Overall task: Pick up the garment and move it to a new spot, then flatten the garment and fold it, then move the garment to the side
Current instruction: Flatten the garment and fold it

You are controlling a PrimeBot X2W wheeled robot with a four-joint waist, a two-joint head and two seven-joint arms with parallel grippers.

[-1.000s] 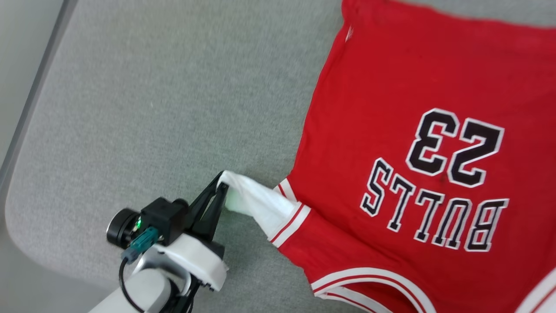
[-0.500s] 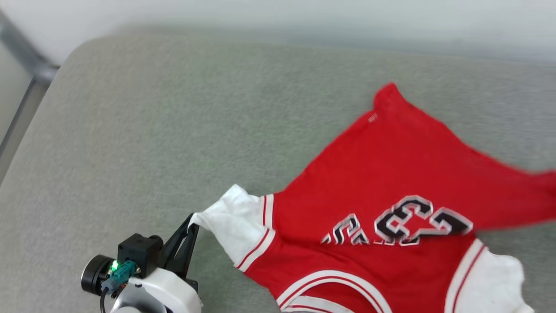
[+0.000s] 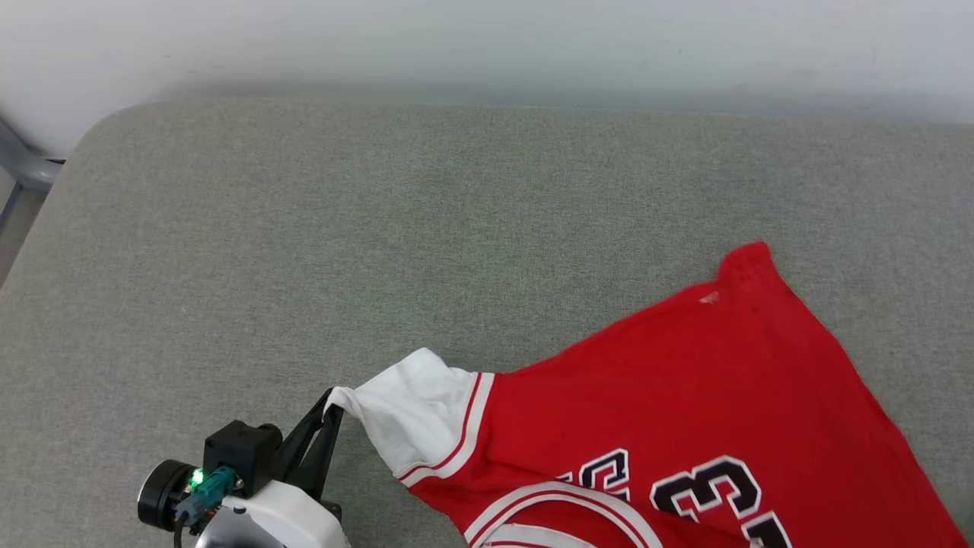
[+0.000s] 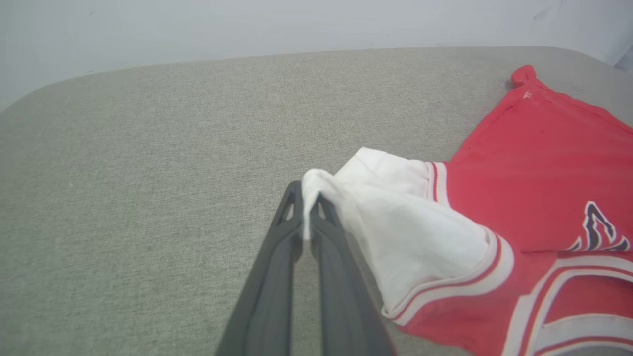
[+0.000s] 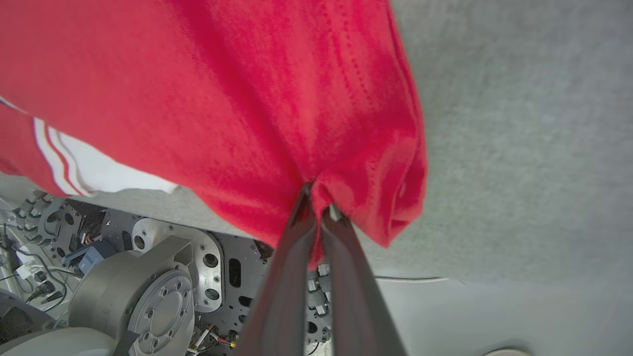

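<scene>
The garment [image 3: 685, 396] looks soft and limp. The left hand [image 3: 331, 397] pinches its sleeve [image 3: 411, 415], the right hand [image 5: 319, 198] its red edge.

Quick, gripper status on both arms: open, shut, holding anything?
Left gripper: shut on the white sleeve of the garment.
Right gripper: shut on a bunched red part of the garment.

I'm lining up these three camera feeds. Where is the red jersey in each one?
Head view: red jersey lower right, white sleeve in the left claw.
Left wrist view: jersey at right, sleeve at centre.
Right wrist view: jersey across the top, bunched in the right claw.
Shared landmark: the grey padded surface.
</scene>
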